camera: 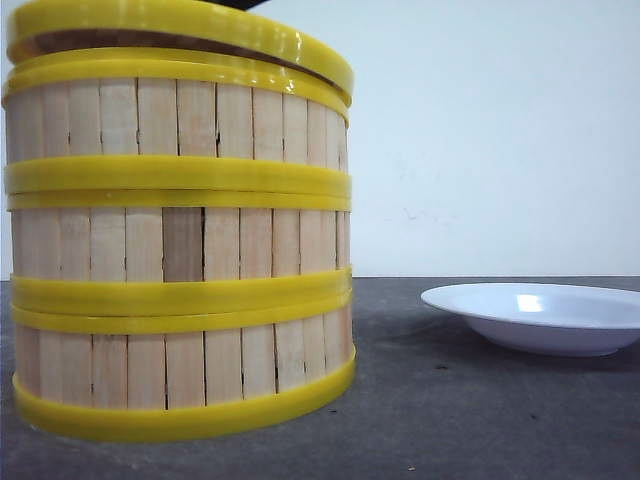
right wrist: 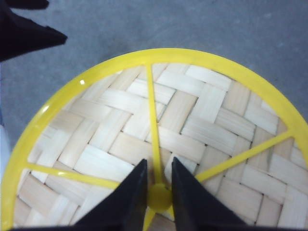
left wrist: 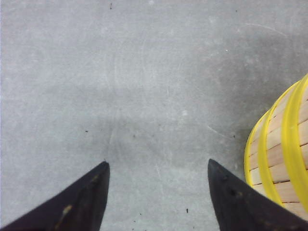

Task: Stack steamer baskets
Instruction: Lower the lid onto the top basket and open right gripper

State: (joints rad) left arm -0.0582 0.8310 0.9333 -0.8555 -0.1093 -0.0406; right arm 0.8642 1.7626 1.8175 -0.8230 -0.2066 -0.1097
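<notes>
Three steamer baskets (camera: pixel 180 245) stand stacked in one column at the left of the front view, with pale slat walls and yellow rims. The domed woven lid (camera: pixel 180 25) sits tilted on the top basket, its left side raised. My right gripper (right wrist: pixel 159 161) is shut on the lid's yellow knob (right wrist: pixel 159 197), above the woven top (right wrist: pixel 192 120). My left gripper (left wrist: pixel 159 163) hangs open over bare table with nothing between its fingers. The stack's wall (left wrist: pixel 284 154) is just beside its one finger. Only a dark bit of one gripper shows in the front view.
A shallow white plate (camera: pixel 545 315) lies on the grey table (camera: pixel 450 420) to the right of the stack. In the right wrist view a dark arm part (right wrist: pixel 24 31) shows beyond the lid's rim.
</notes>
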